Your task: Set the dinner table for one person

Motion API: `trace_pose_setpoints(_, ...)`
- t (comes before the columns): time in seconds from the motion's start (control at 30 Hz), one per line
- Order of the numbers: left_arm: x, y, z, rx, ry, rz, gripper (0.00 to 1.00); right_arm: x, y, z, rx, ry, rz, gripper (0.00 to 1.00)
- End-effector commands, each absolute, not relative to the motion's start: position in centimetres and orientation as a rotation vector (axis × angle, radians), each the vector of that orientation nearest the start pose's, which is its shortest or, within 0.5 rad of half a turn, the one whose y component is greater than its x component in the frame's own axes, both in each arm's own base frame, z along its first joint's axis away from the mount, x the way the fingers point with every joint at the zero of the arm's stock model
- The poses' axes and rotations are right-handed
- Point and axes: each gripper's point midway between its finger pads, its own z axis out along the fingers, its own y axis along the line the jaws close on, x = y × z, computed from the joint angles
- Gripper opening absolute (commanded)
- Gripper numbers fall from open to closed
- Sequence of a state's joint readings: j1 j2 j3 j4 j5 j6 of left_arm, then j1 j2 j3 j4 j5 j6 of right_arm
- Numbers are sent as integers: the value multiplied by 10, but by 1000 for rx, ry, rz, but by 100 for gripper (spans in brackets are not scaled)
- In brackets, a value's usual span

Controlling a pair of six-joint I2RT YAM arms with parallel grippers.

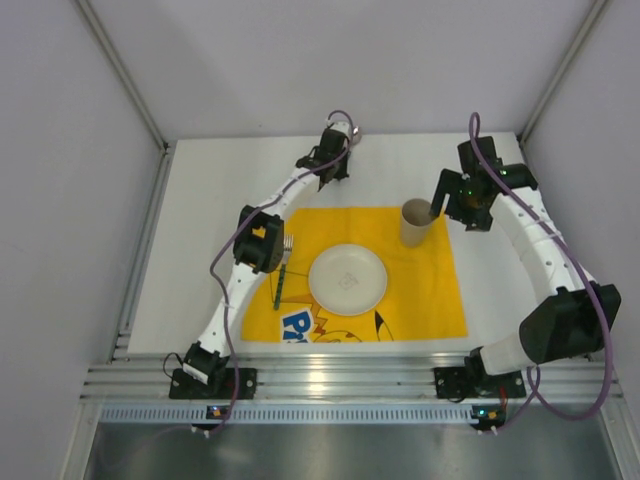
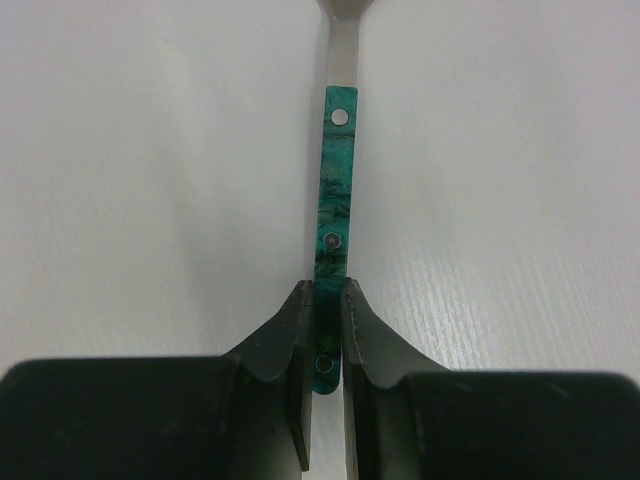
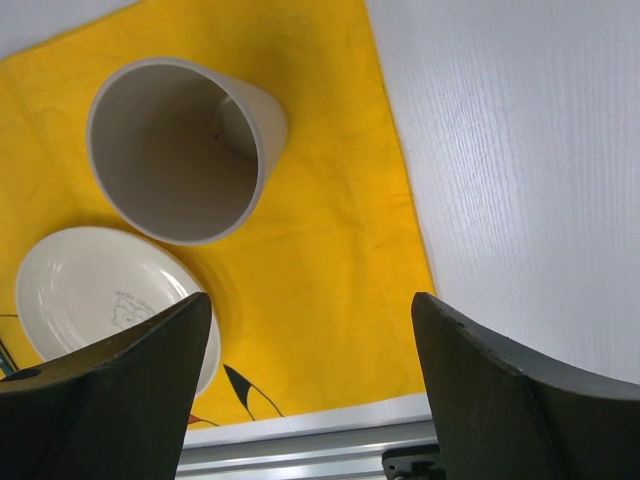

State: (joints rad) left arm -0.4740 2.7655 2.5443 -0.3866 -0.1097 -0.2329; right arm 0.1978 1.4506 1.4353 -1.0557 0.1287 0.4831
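Observation:
My left gripper (image 1: 326, 163) is far back on the white dinner table (image 1: 210, 250), beyond the yellow cloth (image 1: 420, 290). In the left wrist view it (image 2: 325, 300) is shut on the end of a green-handled metal utensil (image 2: 335, 190), whose head is cut off at the top edge. A green-handled fork (image 1: 281, 278) lies on the cloth left of the white plate (image 1: 347, 278). A beige cup (image 1: 415, 222) stands at the cloth's back right. My right gripper (image 1: 474, 212) is open and empty just right of the cup, above the cloth's right edge (image 3: 312, 300).
The right wrist view shows the cup (image 3: 175, 150), the plate (image 3: 90, 290), the cloth (image 3: 330, 200) and bare table (image 3: 520, 180). Grey walls enclose the table on three sides. An aluminium rail (image 1: 340, 385) runs along the near edge.

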Motion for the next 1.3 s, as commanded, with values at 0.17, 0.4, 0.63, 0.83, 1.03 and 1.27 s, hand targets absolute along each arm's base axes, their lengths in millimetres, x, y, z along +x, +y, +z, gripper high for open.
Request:
trace_pose_setpoints(0.17, 612, -333, 101, 172, 2100, -588, 0, 329, 57, 231, 395, 2459, 132, 80)
trace_pose_setpoints(0.4, 567, -334, 165, 193, 2047, -752, 0, 373, 81, 298, 313, 2209, 335, 81)
trace_pose_setpoints(0.63, 518, -318, 234, 173, 1993, -857, 0, 412, 106, 344, 344, 2025, 523, 80)
trace_pose_setpoints(0.83, 473, -294, 259, 165, 1986, -862, 0, 440, 160, 305, 377, 2110, 777, 78)
trace_pose_setpoints(1.03, 451, -283, 259, 166, 2019, -846, 0, 457, 227, 289, 315, 2132, 997, 78)
trace_pose_setpoints(1.27, 437, -279, 275, 163, 2003, -863, 0, 462, 299, 292, 208, 2134, 1174, 77)
